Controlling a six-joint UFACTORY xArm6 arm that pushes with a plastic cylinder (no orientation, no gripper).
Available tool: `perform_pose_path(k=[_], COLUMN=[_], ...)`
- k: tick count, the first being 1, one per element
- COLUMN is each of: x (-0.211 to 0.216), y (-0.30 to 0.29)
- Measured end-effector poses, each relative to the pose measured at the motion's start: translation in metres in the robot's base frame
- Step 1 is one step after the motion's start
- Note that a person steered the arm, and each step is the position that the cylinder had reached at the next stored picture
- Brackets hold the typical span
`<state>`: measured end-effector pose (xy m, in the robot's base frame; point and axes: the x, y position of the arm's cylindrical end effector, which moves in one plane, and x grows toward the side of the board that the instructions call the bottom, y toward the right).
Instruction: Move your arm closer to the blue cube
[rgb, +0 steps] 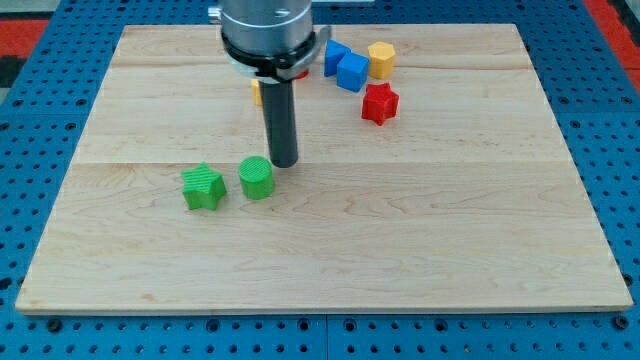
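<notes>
The blue cube (352, 72) sits near the view's top, right of centre, touching another blue block (335, 55) on its upper left. A yellow hexagonal block (381, 60) lies just right of them. My tip (284, 163) rests on the board well below and left of the blue cube, right beside the upper right of a green cylinder (257, 178). A green star block (203, 187) lies left of the cylinder.
A red star block (379, 103) lies below and right of the blue cube. A yellow block (257, 91) peeks out left of the rod, mostly hidden by it. The wooden board (450, 220) lies on a blue pegboard table.
</notes>
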<state>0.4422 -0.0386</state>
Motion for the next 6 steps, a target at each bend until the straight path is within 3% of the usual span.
perform_pose_path(k=[4, 6], x=[0.019, -0.046], y=[-0.042, -0.003])
